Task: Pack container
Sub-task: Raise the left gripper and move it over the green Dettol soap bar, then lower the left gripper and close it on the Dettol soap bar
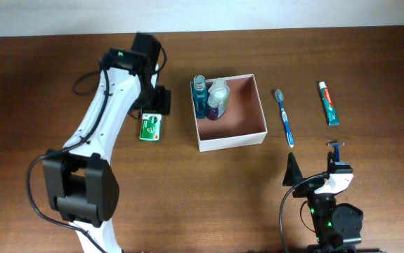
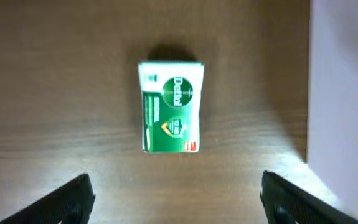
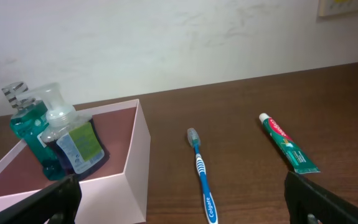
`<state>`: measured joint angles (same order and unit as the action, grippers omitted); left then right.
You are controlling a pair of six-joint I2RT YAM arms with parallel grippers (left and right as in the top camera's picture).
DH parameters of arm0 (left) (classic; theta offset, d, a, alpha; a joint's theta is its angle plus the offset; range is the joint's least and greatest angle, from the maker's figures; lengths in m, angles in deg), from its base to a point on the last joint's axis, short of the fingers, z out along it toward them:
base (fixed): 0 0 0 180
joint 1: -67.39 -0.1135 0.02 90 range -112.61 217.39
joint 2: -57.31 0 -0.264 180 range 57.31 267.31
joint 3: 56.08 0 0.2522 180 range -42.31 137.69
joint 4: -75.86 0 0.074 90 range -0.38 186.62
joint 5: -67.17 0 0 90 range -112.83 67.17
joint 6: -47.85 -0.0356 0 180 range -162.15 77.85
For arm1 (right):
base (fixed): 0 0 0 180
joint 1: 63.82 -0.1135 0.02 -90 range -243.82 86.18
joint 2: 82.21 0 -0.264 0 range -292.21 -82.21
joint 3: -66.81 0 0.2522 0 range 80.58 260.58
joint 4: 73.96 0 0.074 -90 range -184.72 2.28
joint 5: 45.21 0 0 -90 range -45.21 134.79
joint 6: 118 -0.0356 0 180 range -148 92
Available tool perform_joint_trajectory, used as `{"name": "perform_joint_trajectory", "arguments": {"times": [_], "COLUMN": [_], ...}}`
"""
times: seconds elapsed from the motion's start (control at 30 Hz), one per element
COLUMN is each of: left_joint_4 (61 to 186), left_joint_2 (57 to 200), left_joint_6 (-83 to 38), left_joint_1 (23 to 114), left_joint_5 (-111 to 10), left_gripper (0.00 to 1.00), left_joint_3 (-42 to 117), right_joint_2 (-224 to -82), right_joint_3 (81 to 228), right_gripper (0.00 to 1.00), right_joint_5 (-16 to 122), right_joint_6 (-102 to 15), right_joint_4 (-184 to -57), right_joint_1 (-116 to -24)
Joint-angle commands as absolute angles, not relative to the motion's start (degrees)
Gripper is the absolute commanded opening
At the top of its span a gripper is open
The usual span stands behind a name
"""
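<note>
Left gripper (image 2: 177, 190): jaws wide apart, green soap box (image 2: 171, 107) lying ahead.
Right gripper (image 3: 182, 186): jaws wide apart, empty.
Container (image 1: 231, 143): teal bottle (image 1: 200, 98) and clear bottle (image 1: 218, 95) inside.

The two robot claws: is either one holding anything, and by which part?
Nothing is held. The left gripper hangs open above the green soap pack; the right gripper is open and empty.

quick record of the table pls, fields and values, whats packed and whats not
container: open box, mid table
packed: teal bottle, pump bottle
outside: soap packet, toothbrush, toothpaste
left fingers: open, over soap packet, holding nothing
right fingers: open, empty, facing toothbrush
</note>
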<state>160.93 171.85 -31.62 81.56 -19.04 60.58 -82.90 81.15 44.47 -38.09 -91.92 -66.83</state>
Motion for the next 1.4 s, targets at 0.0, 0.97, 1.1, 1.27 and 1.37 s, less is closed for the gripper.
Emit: {"name": "perform_joint_trajectory", "arguments": {"times": [0.0, 0.97, 1.1, 1.27, 1.37], "left_joint_4": [158.51, 147.84, 147.58, 147.12, 147.56], "left_joint_2": [170.78, 174.50, 176.42, 176.70, 176.90], "left_joint_6": [-31.12, -31.05, -31.10, -31.08, -31.08], "left_joint_1": [80.01, 78.83, 78.83, 78.83, 78.83], "left_joint_5": [-20.61, -22.67, -22.64, -22.62, -22.47], "left_gripper": [0.87, 0.87, 0.87, 0.87, 0.87], "left_joint_3": [56.56, 49.54, 49.54, 49.54, 49.54], "right_joint_2": [-82.46, -82.46, -82.46, -82.46, -82.46], "right_joint_3": [80.89, 80.89, 80.89, 80.89, 80.89], "right_gripper": [0.98, 0.98, 0.98, 0.98, 0.99], "right_joint_5": [44.58, 44.58, 44.58, 44.58, 44.58], "right_joint_6": [-37.89, -37.89, -37.89, -37.89, -37.89], "right_joint_4": [-92.27, -92.27, -92.27, -92.27, -92.27], "right_joint_1": [-67.20, -67.20, -67.20, -67.20, -67.20]}}
